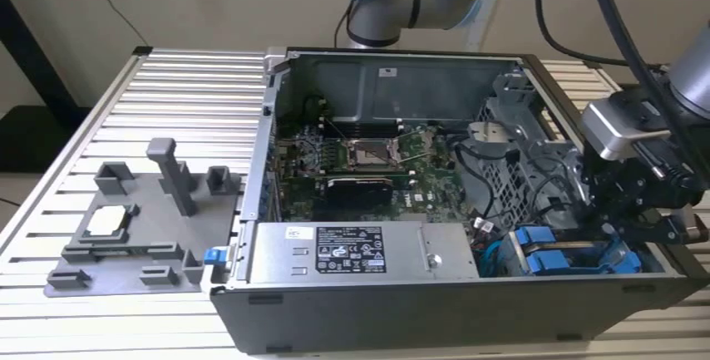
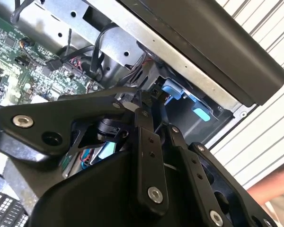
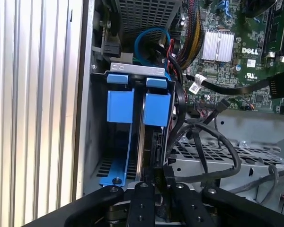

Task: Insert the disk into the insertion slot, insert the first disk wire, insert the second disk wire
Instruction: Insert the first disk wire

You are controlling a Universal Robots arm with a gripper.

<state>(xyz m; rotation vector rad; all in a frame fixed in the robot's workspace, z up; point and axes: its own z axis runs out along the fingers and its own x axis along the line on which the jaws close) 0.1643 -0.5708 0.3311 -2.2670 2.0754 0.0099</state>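
Blue plastic marks the disk [image 3: 120,106]. Its carrier frame stands on edge inside the insertion slot [image 3: 99,137], the bay of the grey sheet-metal drive cage at the corner of the open computer case [image 1: 367,314]. Two blue tabs sit side by side at the mouth of the bay, and a blue rail runs down its inner wall.

In the first wrist view the end effector [image 3: 163,185] hangs just in front of the disk. Its black fingers [image 3: 142,201] are drawn close together and pinch a small black plug [image 3: 164,176]. A black wire rises from the plug along the edge of the carrier.

In the exterior view the end effector [image 1: 634,227] hangs over the case's corner on the exterior view's right, just beside the blue tabs. The second wrist view looks past its linkages — the fingertips are hidden there.

Beyond the cage lie a looped blue cable [image 3: 151,40] and the green motherboard [image 3: 236,71] with its silver heatsink [image 3: 218,46]. A grey power-supply box [image 1: 344,252] fills the case's near side, between the disk bay and the case wall on the exterior view's left.

The case rests on a ribbed metal desk [image 1: 189,94] — a grey fixture tray [image 1: 133,235] lies on it, well apart from the end effector.
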